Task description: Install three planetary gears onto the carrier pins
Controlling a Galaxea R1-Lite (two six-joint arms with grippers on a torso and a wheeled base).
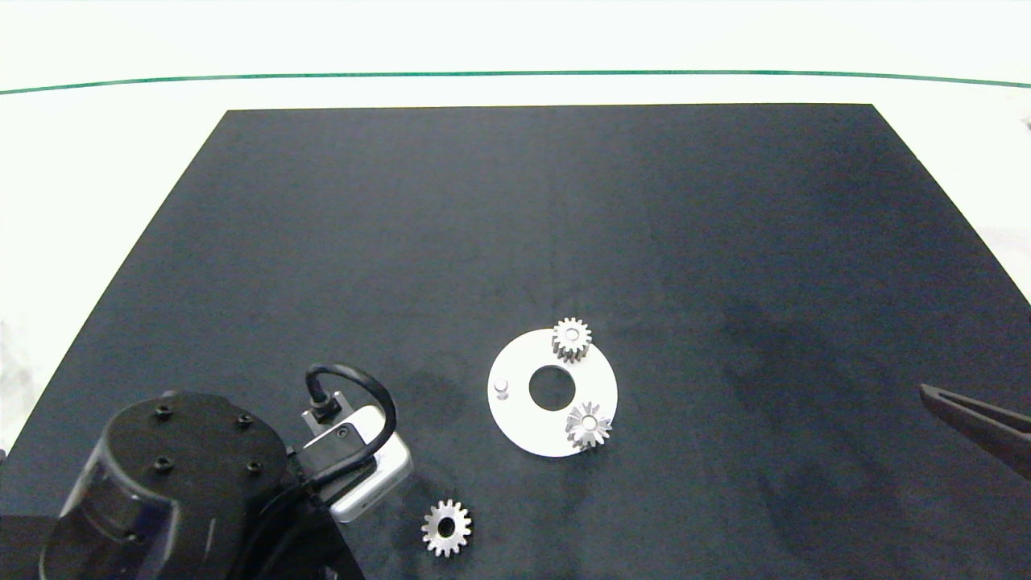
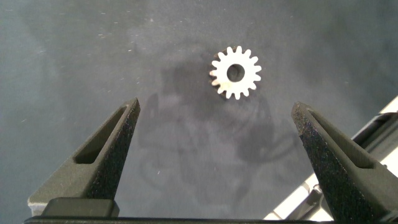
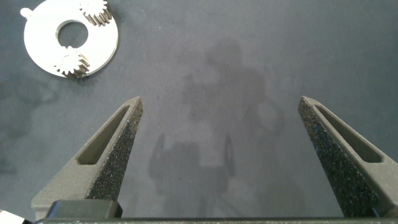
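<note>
A flat white round plate (image 1: 519,419) with a centre hole lies on the black mat. Two planetary gears sit on carrier pins: one at the far side (image 1: 571,339), one at the near right (image 1: 589,425). A third pin (image 1: 501,388) stands bare on the plate's left. A loose gear (image 1: 446,528) lies flat on the mat near the front edge. My left gripper (image 2: 214,118) hangs open above the mat, with that gear (image 2: 235,73) just beyond its fingertips. My right gripper (image 3: 219,106) is open and empty, well to the right of the plate (image 3: 99,55).
The black mat (image 1: 403,242) covers most of a white table. The left arm's wrist and camera housing (image 1: 354,471) fill the front left corner. One right finger (image 1: 979,419) reaches in at the right edge.
</note>
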